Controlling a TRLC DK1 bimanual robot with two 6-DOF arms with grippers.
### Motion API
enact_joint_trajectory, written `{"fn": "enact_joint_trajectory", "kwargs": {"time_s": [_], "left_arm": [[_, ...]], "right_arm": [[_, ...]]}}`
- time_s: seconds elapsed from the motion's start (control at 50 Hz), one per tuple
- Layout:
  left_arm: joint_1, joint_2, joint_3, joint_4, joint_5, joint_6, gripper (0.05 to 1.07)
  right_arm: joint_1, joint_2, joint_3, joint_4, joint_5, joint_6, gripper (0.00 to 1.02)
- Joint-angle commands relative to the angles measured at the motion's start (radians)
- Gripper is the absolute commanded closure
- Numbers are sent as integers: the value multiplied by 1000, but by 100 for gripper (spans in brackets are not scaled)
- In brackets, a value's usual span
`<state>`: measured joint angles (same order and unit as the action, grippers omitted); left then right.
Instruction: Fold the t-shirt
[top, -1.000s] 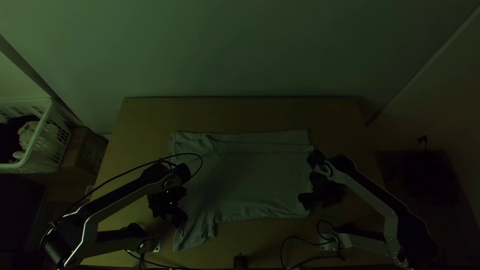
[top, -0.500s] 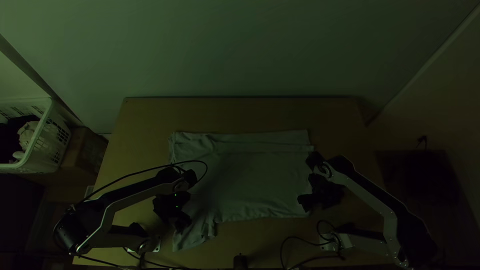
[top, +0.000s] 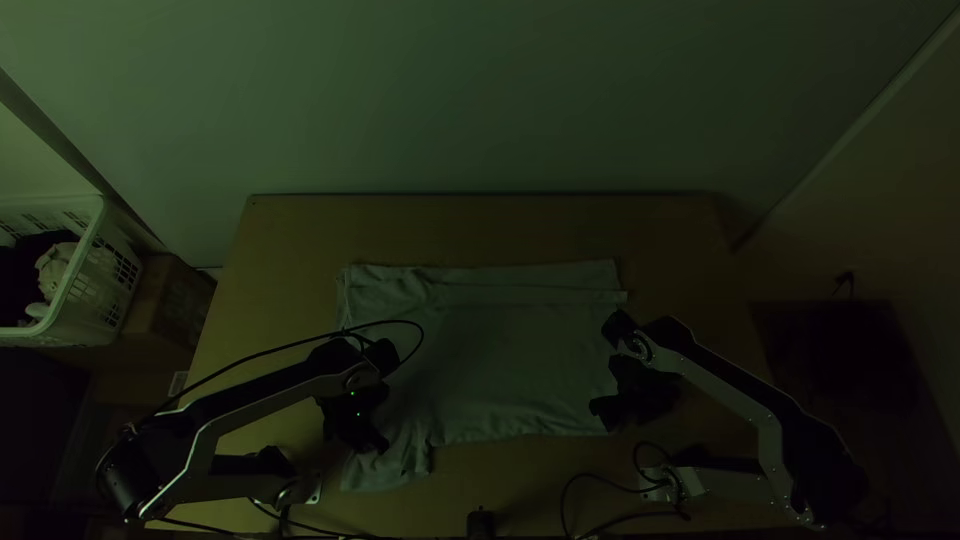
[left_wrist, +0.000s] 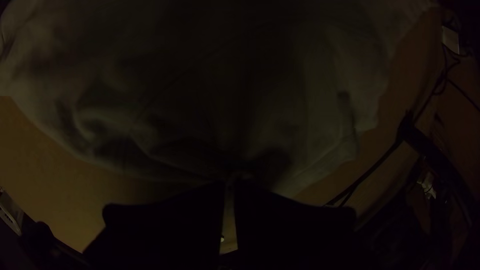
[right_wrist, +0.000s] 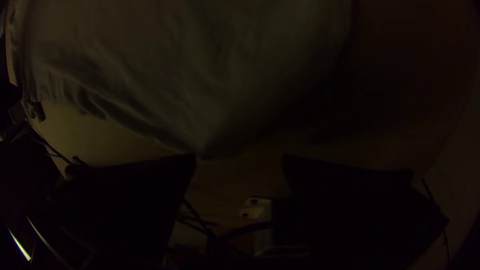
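The pale t-shirt (top: 510, 350) lies spread on the table, a folded band along its far edge and a sleeve-like flap at its near left. Over that flap is my left gripper (top: 380, 447). In the left wrist view, the left gripper (left_wrist: 229, 184) is shut on a gathered edge of the t-shirt (left_wrist: 320, 90). My right gripper (top: 602, 412) stands at the shirt's near right corner. The right wrist view shows the right gripper (right_wrist: 240, 157) open, with a corner of the t-shirt (right_wrist: 200, 100) by one fingertip.
The wooden table (top: 480, 225) extends beyond the shirt toward the wall. Black cables (top: 600, 515) and a small dark object (top: 481, 524) lie along the near edge. A white basket (top: 95, 285) holding cloth stands off to the left.
My left gripper has moved right and slightly nearer the table's front, and the sleeve-like flap has shifted a little. The right arm has shifted slightly left.
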<state>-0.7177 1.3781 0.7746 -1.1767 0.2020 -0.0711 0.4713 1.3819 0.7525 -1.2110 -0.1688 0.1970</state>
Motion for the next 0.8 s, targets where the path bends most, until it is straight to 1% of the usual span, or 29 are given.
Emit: {"fn": "enact_joint_trajectory", "kwargs": {"time_s": [0.0, 0.08, 0.16, 0.36, 0.52, 0.62, 0.7, 0.74, 0.76, 0.78], "left_arm": [[9, -40, 37, -37, 14, 17, 104], [23, -56, 58, -61, 14, 24, 104], [63, -76, 80, -90, 14, 53, 104], [256, -100, 129, -161, 4, 183, 104], [408, -100, 141, -173, -18, 275, 104], [462, -100, 143, -178, -29, 310, 104], [477, -100, 143, -184, -32, 321, 104], [488, -100, 144, -187, -32, 327, 104], [489, -100, 144, -189, -32, 330, 104], [492, -100, 146, -189, -32, 332, 104]], "right_arm": [[10, 16, -4, 25, -5, -4, 41], [27, 31, 4, 36, -5, 2, 42], [44, 42, 16, 37, -5, 4, 47], [40, 34, 30, 39, -5, 1, 47], [18, 22, 28, 41, -3, -10, 47], [13, 26, 27, 51, -5, -10, 47], [21, 40, 24, 59, -5, -8, 47], [23, 48, 22, 67, -5, -8, 48], [23, 51, 19, 71, -5, -8, 51], [24, 52, 16, 80, -5, -8, 56]]}}
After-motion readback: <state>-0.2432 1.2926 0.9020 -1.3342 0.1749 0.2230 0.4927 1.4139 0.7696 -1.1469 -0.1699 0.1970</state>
